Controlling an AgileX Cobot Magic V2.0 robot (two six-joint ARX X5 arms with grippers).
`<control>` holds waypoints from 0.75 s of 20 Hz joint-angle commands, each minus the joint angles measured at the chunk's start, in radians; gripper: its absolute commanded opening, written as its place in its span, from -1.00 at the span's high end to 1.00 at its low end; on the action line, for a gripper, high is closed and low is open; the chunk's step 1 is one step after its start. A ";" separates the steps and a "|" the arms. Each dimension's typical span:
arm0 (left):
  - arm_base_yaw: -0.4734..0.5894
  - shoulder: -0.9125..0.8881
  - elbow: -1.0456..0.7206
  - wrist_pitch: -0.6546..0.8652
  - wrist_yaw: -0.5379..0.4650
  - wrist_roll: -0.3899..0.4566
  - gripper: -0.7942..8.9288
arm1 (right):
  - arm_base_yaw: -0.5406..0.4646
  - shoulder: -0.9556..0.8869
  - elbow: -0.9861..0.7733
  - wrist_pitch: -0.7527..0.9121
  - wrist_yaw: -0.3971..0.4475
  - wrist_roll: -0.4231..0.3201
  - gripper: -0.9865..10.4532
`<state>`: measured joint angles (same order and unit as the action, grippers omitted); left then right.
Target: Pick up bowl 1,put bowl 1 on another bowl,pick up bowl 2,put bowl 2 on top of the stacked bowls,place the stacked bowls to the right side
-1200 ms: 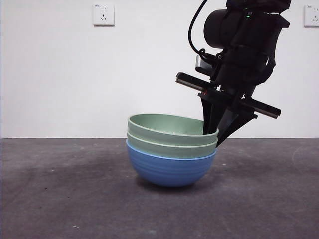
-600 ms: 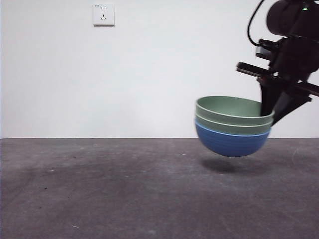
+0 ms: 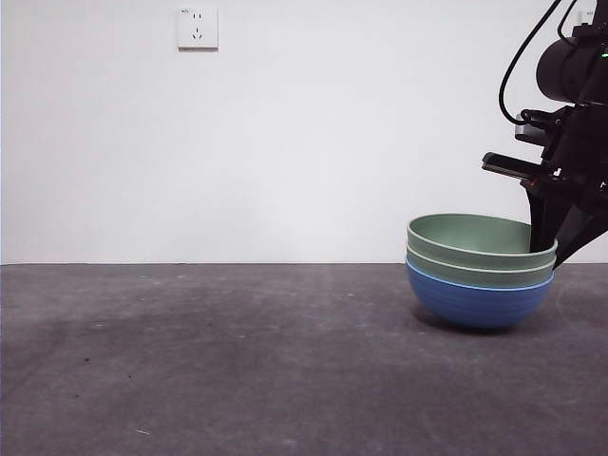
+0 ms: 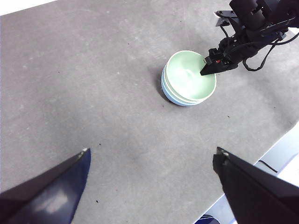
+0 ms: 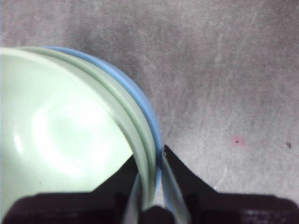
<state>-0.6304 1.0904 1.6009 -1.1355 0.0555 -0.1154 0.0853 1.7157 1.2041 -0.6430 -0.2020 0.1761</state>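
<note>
The stacked bowls [image 3: 480,275] sit low at the right of the front view, the base touching the dark table [image 3: 237,361]. The blue ribbed bowl [image 3: 475,302] holds two pale green bowls [image 3: 470,237] nested inside. My right gripper [image 3: 551,252] comes down from the upper right and is shut on the stack's right-hand rims, one jaw inside the top green bowl and one outside the blue bowl [image 5: 152,135]. The right gripper [image 5: 150,156] pinches all the rims together. My left gripper [image 4: 152,154] hangs high above the table, open and holding nothing, looking down on the stack [image 4: 189,78].
A white wall with a socket [image 3: 198,28] stands behind the table. In the left wrist view the table's edge [image 4: 261,154] runs well away from the bowls on the right arm's side. Bare grey table surface stretches to the left of the stack.
The right gripper has carried the stack from the middle of the table to the right, lifting it clear half a second ago and now holding it still on the surface.
</note>
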 commanded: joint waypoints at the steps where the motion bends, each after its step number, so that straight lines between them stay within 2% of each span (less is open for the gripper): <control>1: -0.003 -0.002 -0.001 0.009 0.000 0.003 -0.07 | -0.001 0.018 -0.003 0.003 -0.002 -0.018 0.80; 4: -0.003 -0.002 -0.001 0.009 0.000 0.003 -0.07 | -0.001 0.018 -0.003 -0.011 -0.007 -0.018 0.43; 10: -0.003 0.000 -0.001 0.008 -0.002 0.005 -0.07 | -0.001 0.006 -0.002 -0.011 -0.010 -0.021 0.38; 15: -0.003 0.001 -0.001 0.005 -0.001 0.008 -0.07 | -0.001 -0.161 -0.002 -0.061 -0.007 -0.036 0.38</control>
<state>-0.6304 1.0908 1.6009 -1.1358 0.0551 -0.1154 0.0849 1.5665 1.2041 -0.7059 -0.2096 0.1551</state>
